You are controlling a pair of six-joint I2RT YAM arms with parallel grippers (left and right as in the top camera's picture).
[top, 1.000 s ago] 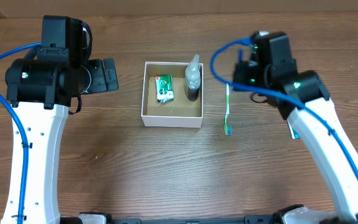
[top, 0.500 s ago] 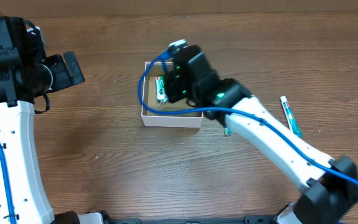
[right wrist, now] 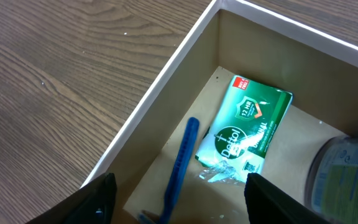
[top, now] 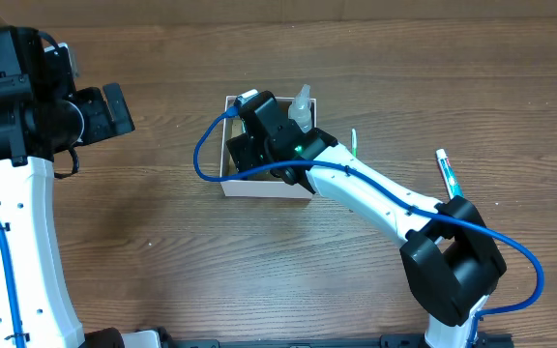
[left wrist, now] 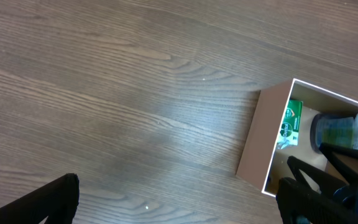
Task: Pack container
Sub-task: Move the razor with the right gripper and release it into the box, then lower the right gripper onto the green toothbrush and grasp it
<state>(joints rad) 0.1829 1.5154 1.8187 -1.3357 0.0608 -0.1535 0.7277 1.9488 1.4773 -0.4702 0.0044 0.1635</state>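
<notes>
The container (top: 264,187) is a small white-walled box with a brown floor, mid-table. My right gripper (top: 251,145) hangs over its left half. In the right wrist view the container's rim (right wrist: 166,74) frames a green soap packet (right wrist: 246,127), a clear bottle (right wrist: 347,177) and a blue toothbrush (right wrist: 180,165). The toothbrush lies on the floor between the wide-apart fingers of my right gripper (right wrist: 182,208), touching neither. My left gripper (top: 114,106) stands open to the left of the box, over bare wood. The left wrist view shows the left gripper (left wrist: 179,205) empty and the container (left wrist: 253,146) at right.
A green toothbrush (top: 354,143) lies on the table just right of the box, partly under my right arm. A teal toothpaste tube lies farther right. The bottle (top: 301,108) stands upright in the box's back right corner.
My right arm swung from the table's right side to over the container and its jaws opened, leaving the blue toothbrush on the box floor. The left arm drew back to the left.
</notes>
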